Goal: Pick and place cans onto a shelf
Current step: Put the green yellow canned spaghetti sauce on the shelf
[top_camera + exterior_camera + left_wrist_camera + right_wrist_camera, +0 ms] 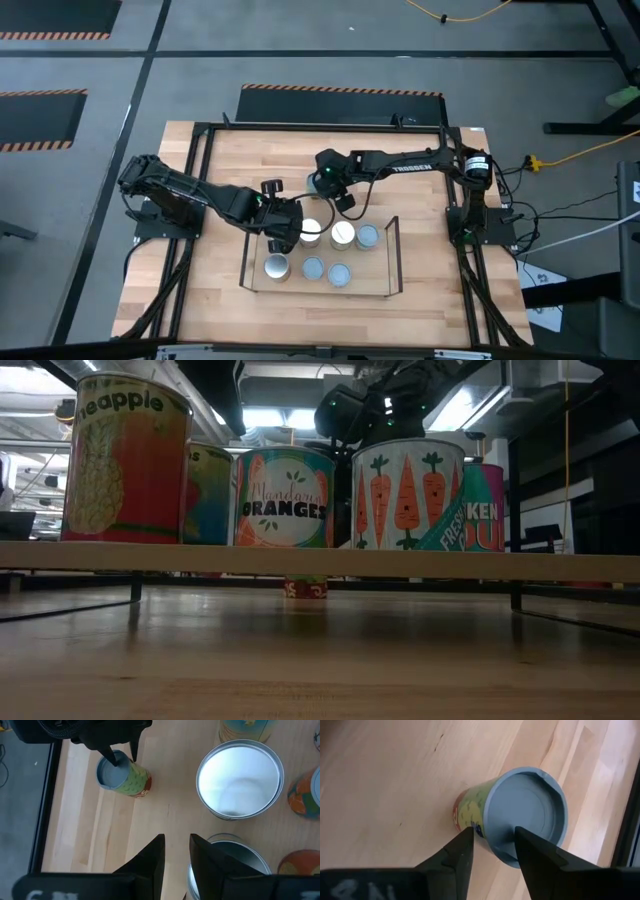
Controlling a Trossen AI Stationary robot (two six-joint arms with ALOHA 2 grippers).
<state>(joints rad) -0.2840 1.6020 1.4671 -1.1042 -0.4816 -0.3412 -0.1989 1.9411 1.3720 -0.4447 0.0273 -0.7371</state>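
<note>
Right gripper (492, 851) fingers stand open astride rim of blue-topped can (520, 812) on table beyond shelf (392, 262), likely for lift. Left gripper (176, 854) part-open, empty, over shelf's cans (341, 234).

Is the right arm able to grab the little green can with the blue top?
Probably yes. The right gripper is already down over the green can, its fingers open astride the rim, and nothing stands in the way.

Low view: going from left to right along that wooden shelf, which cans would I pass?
Pineapple can → mandarin oranges can → carrot can → teal can with pink lettering. A further can sits half hidden behind the pineapple one, so I leave it out.
</note>
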